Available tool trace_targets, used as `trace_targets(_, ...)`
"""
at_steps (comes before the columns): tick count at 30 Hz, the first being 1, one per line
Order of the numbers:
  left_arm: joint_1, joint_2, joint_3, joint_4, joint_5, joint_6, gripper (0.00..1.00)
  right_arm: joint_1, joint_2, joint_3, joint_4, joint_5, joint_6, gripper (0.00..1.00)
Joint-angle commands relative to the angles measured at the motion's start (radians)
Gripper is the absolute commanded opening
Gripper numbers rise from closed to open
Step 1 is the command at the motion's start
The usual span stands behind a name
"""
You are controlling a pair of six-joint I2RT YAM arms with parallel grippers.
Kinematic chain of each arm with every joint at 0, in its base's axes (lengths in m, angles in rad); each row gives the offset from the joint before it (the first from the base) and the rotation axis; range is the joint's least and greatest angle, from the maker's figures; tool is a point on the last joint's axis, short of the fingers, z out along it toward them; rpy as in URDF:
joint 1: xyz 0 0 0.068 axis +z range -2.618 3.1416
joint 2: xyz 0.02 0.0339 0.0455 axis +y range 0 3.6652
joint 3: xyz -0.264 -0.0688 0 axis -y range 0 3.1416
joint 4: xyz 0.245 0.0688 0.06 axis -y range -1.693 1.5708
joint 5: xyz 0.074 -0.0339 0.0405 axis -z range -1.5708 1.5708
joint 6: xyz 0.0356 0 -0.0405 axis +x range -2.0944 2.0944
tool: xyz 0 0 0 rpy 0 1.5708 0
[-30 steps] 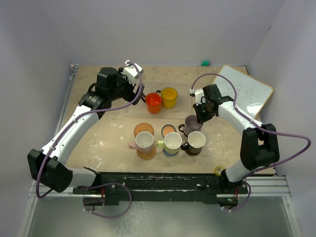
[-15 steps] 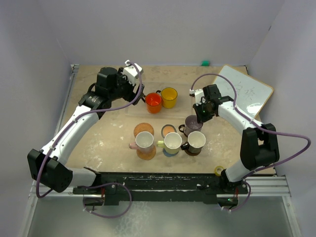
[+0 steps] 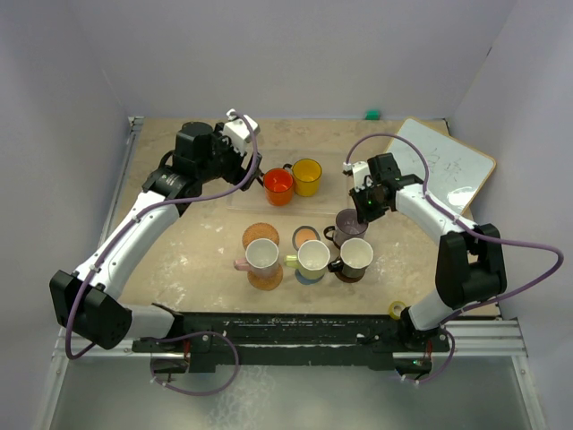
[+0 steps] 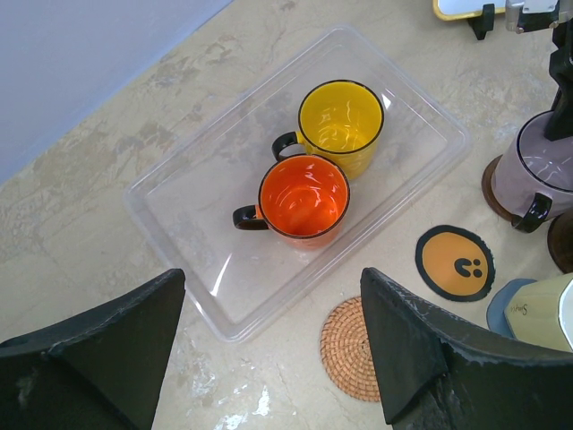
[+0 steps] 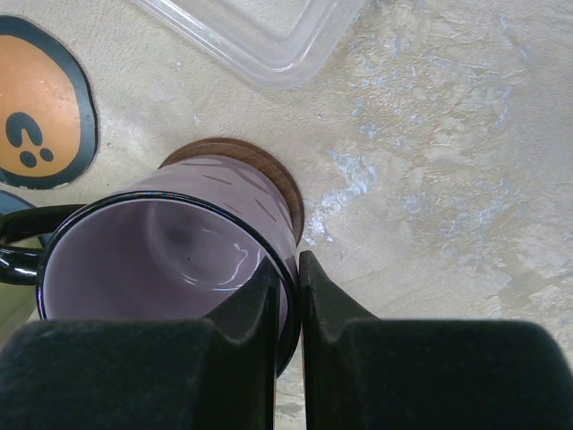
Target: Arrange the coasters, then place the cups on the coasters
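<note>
Nothing has shifted since a second ago. Your clear, glossy rectangular tray (image 4: 179, 193) holds the round red-orange mug (image 4: 303, 197) and the yellow mug (image 4: 340, 118). Your left gripper (image 4: 273, 300) hangs above the tray, jaws wide apart. Just right of the tray, your right gripper (image 5: 286, 278) pinches the rim of the glazed mauve-grey mug (image 5: 170, 251), which stands on a dark brown disc coaster (image 5: 269, 170).

Two cups (image 4: 304, 197) in a tray (image 4: 179, 208), behind four cups on coasters (image 5: 273, 175); two coasters between.
</note>
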Motion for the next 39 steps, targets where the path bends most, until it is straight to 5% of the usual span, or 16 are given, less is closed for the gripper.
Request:
trace_targets(1,0.007,-0.029,0.002,0.046,0.018,-0.008,0.77,0.008,0.002,-0.001,0.024,-0.02,-0.01,0.05)
trace_targets(39,0.007,-0.044,-0.009,0.043,0.018,-0.005,0.77,0.018,-0.038,0.001,-0.018,0.0,-0.011,0.23)
